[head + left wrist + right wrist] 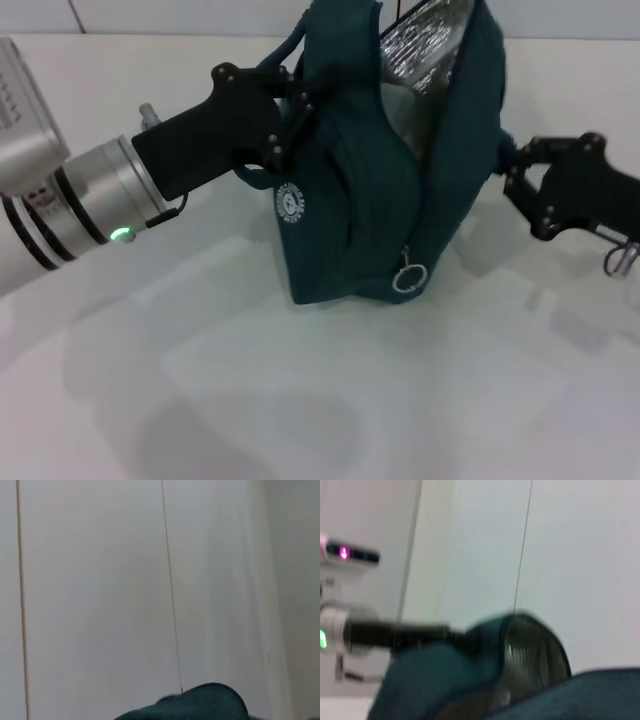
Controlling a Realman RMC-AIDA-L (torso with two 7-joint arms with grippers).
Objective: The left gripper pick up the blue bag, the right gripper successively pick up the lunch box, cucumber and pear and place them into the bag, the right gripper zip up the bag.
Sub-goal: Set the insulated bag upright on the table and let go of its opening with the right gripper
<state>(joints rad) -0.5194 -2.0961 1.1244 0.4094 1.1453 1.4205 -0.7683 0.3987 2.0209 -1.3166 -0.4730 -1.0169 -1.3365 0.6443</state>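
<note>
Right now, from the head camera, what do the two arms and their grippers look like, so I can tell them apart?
The left arm has a silver-grey cylindrical wrist with black rings and a small green light, ending in a matte black left gripper with visible bolts. The right gripper is also matte black with bolted linkage fingers, and a thin wire loop hangs near its rear.
</note>
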